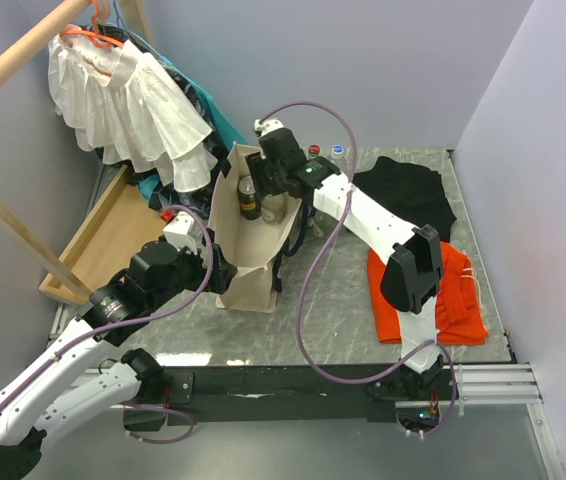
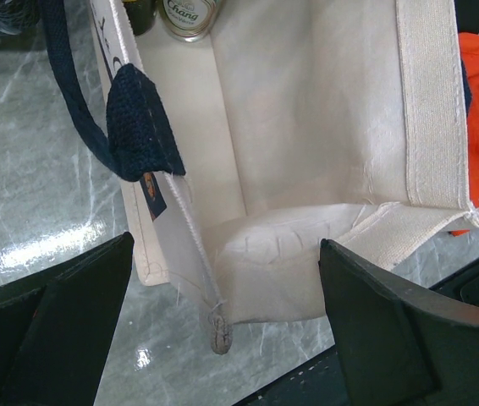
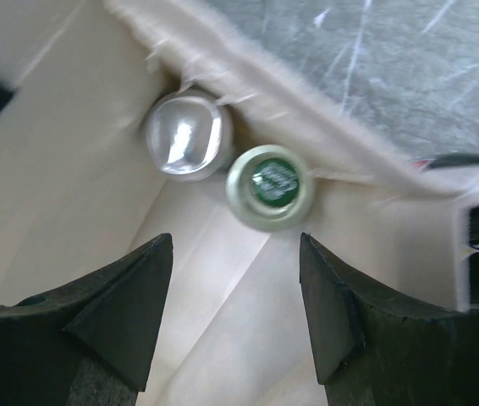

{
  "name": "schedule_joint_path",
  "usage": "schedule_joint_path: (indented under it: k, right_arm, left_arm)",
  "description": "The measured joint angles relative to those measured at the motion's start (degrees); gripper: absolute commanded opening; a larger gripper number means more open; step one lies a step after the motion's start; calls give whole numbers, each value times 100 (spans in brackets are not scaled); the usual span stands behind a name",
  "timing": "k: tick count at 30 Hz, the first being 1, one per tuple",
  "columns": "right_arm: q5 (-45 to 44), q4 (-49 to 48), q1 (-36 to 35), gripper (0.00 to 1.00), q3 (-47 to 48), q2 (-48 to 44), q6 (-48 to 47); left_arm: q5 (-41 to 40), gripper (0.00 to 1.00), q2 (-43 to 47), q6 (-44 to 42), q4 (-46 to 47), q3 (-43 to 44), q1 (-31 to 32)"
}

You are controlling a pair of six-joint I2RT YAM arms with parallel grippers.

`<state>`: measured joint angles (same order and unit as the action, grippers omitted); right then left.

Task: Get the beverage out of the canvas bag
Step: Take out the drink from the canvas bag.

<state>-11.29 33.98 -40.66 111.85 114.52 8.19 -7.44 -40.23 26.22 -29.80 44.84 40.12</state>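
Observation:
The cream canvas bag [image 1: 253,262] with navy strap handles [image 2: 138,118] stands open in the middle of the table. Two bottles stand inside at its far end: a dark one with a silver cap [image 1: 248,197] [image 3: 184,135] and one with a green cap [image 1: 273,206] [image 3: 269,186]. My right gripper [image 1: 265,183] [image 3: 235,288] hangs open over the bag's mouth, just above the caps and holding nothing. My left gripper [image 1: 215,262] [image 2: 222,338] is open at the bag's near left corner, its fingers [image 2: 62,321] on either side of the corner without gripping it. A Chang label [image 2: 190,15] shows in the left wrist view.
A white ruffled garment [image 1: 128,100] hangs on an orange hanger at the back left. A wooden tray [image 1: 113,235] lies left of the bag. A black cloth [image 1: 408,195] and an orange cloth [image 1: 448,295] lie to the right. More bottles [image 1: 337,153] stand to the right of the bag.

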Motion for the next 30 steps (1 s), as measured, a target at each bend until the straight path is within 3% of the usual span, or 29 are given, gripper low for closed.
schedule_joint_path:
  k: [22, 30]
  right_arm:
    - [188, -72, 273, 67, 350, 640, 264]
    - [181, -96, 310, 61, 354, 669, 321]
  left_arm:
    - [2, 96, -50, 0, 0, 0, 26]
    - [0, 96, -50, 0, 2, 0, 37]
